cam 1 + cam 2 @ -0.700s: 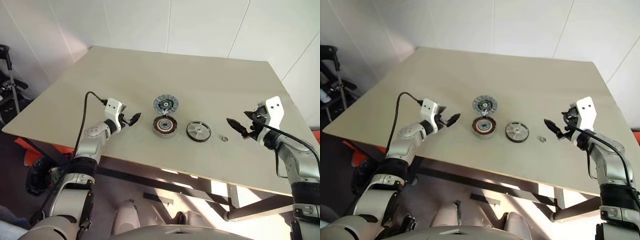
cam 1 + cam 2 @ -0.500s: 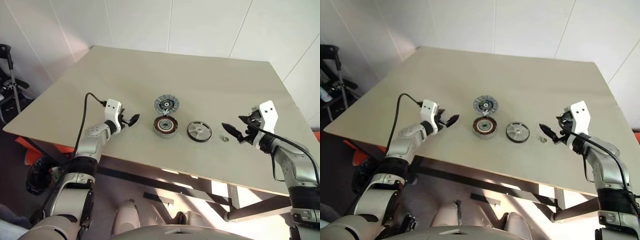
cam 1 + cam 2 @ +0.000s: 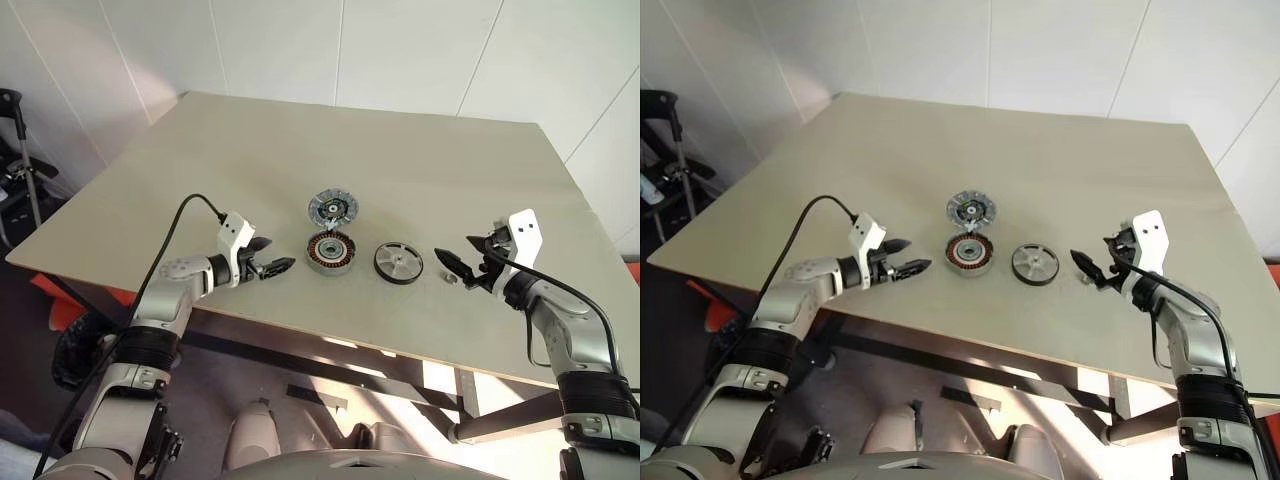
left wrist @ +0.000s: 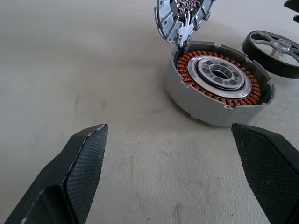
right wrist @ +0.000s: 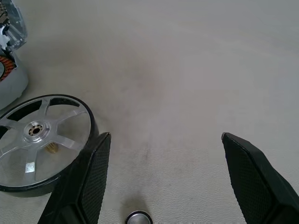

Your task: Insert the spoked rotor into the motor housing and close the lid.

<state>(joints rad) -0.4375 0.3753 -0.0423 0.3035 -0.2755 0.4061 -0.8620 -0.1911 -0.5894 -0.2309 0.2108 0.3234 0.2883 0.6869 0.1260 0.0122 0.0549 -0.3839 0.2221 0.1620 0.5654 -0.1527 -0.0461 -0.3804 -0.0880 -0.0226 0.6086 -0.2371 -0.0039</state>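
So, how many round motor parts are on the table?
4: the lid farthest, the motor housing just before it, the spoked rotor to its right, a tiny metal ring further right.

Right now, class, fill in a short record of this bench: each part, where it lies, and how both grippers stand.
motor housing: on the table, windings showing, nothing in it
lid: just behind the housing, off it
spoked rotor: flat, right of the housing
small metal ring: right of the rotor
left gripper: open, holding nothing, left of the housing
right gripper: open, holding nothing, by the ring
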